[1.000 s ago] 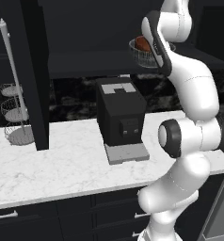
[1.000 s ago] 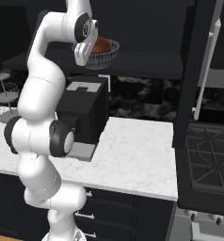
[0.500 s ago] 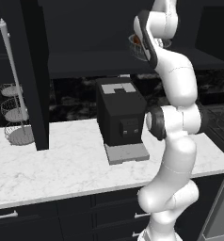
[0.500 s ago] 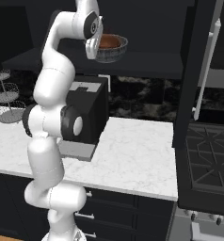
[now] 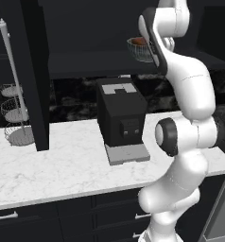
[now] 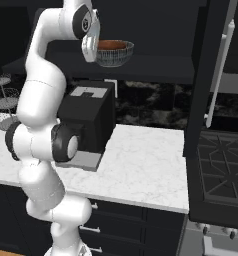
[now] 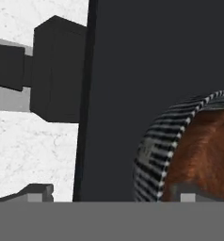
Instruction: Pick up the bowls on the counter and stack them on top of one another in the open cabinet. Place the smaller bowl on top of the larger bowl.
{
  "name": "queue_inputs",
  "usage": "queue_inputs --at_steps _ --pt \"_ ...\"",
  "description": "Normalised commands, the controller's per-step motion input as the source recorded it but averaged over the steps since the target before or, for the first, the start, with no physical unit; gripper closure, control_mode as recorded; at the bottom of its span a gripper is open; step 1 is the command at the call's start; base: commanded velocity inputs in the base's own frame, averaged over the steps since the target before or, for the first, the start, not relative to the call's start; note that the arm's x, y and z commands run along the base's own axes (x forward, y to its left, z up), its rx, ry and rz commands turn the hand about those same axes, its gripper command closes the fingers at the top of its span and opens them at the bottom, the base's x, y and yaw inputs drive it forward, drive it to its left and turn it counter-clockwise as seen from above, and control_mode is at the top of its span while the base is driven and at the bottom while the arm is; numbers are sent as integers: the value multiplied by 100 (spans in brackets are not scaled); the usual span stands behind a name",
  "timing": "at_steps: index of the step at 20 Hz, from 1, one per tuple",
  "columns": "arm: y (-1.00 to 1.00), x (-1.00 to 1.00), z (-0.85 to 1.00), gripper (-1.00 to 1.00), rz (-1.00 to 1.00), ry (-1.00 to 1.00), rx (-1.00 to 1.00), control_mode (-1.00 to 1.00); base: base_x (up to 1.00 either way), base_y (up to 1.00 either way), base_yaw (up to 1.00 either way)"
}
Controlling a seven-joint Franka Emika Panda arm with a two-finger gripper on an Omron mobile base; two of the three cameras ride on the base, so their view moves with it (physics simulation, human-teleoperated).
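While raised above the shelf (image 6: 156, 75), the bowl (image 6: 114, 52) seemingly hangs from the gripper (image 6: 97, 50).

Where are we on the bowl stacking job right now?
One bowl is off the counter, carried high by the pincer over the open cabinet shelf. It is not yet released. A second bowl isn't visible here, so the stacking is all still to do.

A bowl (image 6: 114, 52) sits high above the cabinet shelf (image 6: 156, 74), held at the gripper (image 6: 93, 46). Below it, a boxy machine (image 5: 120, 112) stands on the counter (image 5: 62, 165) against the back wall. Wire baskets (image 5: 12, 111) stand at the counter's left end, beside the cabinet's upright panel (image 5: 36, 75). A stove (image 6: 222, 172) lies right of the counter.
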Motion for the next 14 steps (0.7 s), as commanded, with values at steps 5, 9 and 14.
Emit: queue_inputs --at_steps 5,9,14 --pt "10 -100 -81 -100 1 -14 -13 -100 0 0 0" --pt "1 -100 -100 -100 3 -1 -12 -100 0 0 0" --pt "-39 -97 -100 -100 1 16 -5 -100 0 0 0"
